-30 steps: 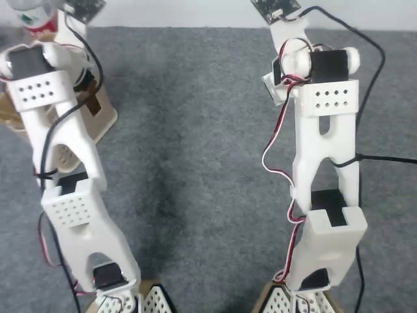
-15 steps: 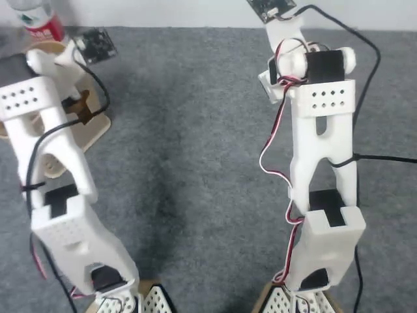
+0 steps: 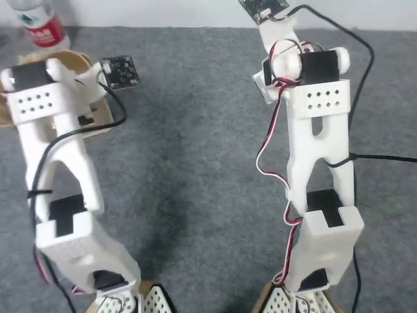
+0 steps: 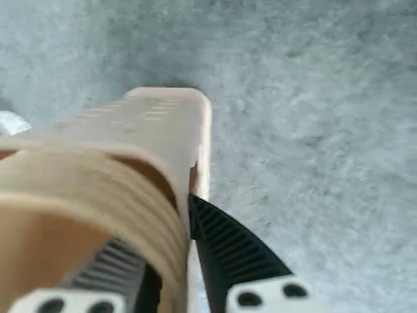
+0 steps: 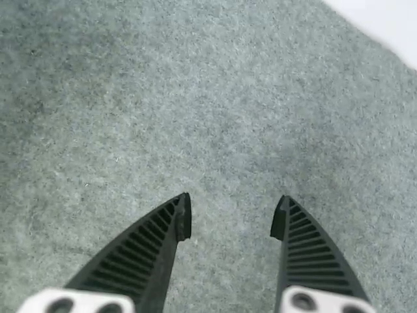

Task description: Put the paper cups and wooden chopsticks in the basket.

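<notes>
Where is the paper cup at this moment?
The left gripper holds the paper cup; in the high view it is far left, near the basket and bottle.

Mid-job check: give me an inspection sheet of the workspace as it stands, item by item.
Surface: grey mat, bare between the arms.
Job's things: paper cups, nested, held in the left gripper; basket partly hidden behind that arm.
Clutter: bottle with a red label at the far left edge.
Grippers: left shut on the paper cups; right gripper open over bare mat.
Cables: red and white wires and a black cable on the right arm.
Surroundings: pale wall beyond the mat.
</notes>
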Tool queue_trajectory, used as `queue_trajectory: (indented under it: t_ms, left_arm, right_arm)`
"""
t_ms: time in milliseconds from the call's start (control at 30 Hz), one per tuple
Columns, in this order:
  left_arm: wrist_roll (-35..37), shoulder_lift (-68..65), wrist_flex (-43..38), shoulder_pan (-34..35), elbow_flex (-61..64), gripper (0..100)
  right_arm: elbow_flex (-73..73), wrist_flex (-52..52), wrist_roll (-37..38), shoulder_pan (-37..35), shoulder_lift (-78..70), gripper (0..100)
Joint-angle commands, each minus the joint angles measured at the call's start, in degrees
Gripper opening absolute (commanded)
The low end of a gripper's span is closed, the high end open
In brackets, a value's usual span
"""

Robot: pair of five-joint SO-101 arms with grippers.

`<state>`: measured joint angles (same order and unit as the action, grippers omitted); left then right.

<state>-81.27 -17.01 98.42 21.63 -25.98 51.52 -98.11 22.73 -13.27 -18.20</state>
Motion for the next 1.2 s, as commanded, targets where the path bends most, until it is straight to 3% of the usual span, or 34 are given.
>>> queue_trajectory:
  t_ms: [0,133,300,367,500,700,967,1067,1167]
  left_arm:
    - [-0.53,0.18,2.02,-0.44,-2.15,1]
    - [5.01,-0.35,-0.18,0.97,-8.84,1]
    - [23.47,-0.44,-18.37,3.78,-10.77,1]
    - [26.64,-0.44,-22.15,4.57,-9.36,1]
    - [27.25,-0.44,-22.51,4.22,-7.78,6]
    - [33.58,-0.44,-23.21,2.64,-7.87,27]
    - [35.08,-2.46,-26.02,1.23,-6.99,28]
    - [42.11,-4.13,-28.04,0.18,-8.57,28]
    - [54.33,-7.74,-33.58,-0.26,-11.82,28]
  right_arm:
    - [0.35,0.48,-0.18,-0.40,3.65,21.6]
    - [0.35,1.10,-0.18,-0.66,2.68,21.6]
    - [0.35,0.75,-0.35,-1.80,-0.48,21.6]
    - [0.35,0.66,-0.35,-1.89,-1.27,21.6]
    - [0.35,0.84,-0.35,-1.89,-2.07,21.6]
    - [0.35,1.01,-0.35,-1.89,-2.07,21.6]
    - [0.35,0.57,-0.18,-1.45,-2.07,21.6]
    - [0.35,0.57,-0.18,-1.71,-2.07,21.6]
    - [0.35,0.40,-0.35,-1.63,-2.07,21.6]
